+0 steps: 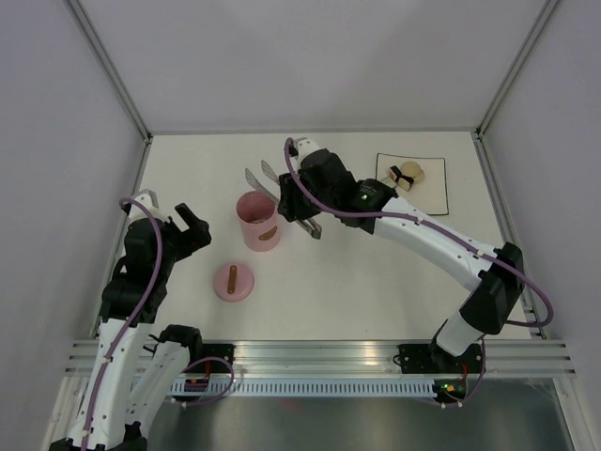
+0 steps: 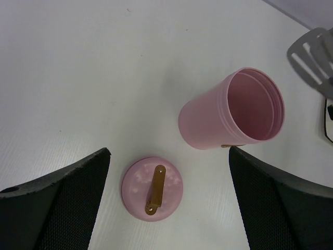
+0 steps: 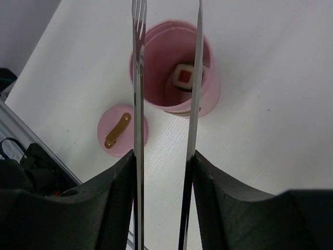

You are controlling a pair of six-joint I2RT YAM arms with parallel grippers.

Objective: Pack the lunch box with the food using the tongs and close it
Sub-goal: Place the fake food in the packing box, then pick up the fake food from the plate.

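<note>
The right gripper (image 3: 164,159) is clamped on the tongs (image 3: 138,94), their empty tips parted near the lunch box (image 3: 210,88), which could be knocked over if they are swung low.

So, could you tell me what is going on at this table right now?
The right gripper is clamped on the tongs, held by the open lunch box. One piece of food lies inside it, and other pieces sit on the plate. The lid lies on the table beside the box. The left gripper hovers open above the lid, holding nothing.
</note>
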